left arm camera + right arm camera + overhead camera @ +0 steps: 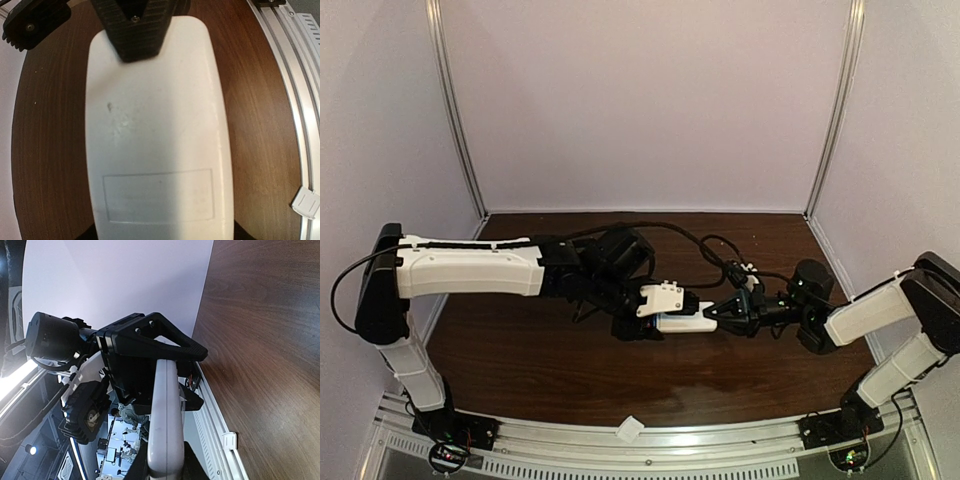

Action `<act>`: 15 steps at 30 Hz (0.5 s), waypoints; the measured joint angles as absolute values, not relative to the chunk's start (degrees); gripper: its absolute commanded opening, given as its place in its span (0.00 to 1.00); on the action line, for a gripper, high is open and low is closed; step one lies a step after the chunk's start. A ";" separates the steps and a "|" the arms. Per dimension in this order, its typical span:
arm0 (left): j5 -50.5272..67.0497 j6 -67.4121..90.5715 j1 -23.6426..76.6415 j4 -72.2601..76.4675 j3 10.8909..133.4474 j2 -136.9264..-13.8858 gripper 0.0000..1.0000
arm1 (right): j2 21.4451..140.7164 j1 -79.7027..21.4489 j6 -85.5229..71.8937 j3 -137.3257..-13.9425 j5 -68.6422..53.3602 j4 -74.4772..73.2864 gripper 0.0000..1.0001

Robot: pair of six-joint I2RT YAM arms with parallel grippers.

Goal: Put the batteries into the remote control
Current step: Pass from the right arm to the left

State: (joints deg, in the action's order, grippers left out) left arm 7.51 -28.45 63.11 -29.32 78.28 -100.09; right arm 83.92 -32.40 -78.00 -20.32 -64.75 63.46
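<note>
Black left gripper [648, 322] brackets the left end of the remote control [685, 322] — whether its fingers press on it, I cannot tell. The remote hangs above mid-table, plain back showing, its other end clamped by the right gripper [719, 314]. No batteries in view; loading looks unstarted — compartment state unclear.

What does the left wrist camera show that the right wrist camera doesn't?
Only the left wrist view: the remote control face-on, its plain white back bearing a faint rectangular outline near the lower end, with one dark finger of the right gripper on its far end.
Only the right wrist view: the remote edge-on, a thin white strip, with the left gripper at its far end and the pale wall behind.
Both: the remote, the brown table, the metal rail and a small white piece at the rail.
</note>
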 measured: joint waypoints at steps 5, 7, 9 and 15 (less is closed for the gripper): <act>7.46 -27.88 62.98 -29.63 78.28 -100.44 0.39 | 86.19 -32.14 -78.30 -20.45 -65.17 65.73 0.33; 7.53 -27.77 62.94 -29.28 78.04 -100.47 0.37 | 86.70 -31.77 -78.52 -20.51 -65.41 66.26 0.51; 7.73 -27.73 62.94 -28.64 77.30 -100.47 0.37 | 86.94 -30.92 -78.61 -20.53 -65.49 66.19 0.62; 9.34 -26.52 62.00 -26.79 73.10 -100.99 0.36 | 84.60 -26.22 -73.49 -20.75 -64.86 58.06 0.67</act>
State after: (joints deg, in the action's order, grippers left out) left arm 9.34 -26.52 62.00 -26.79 73.10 -100.99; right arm 84.60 -26.22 -73.49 -20.75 -64.86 58.06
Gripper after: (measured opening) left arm 0.562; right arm 0.668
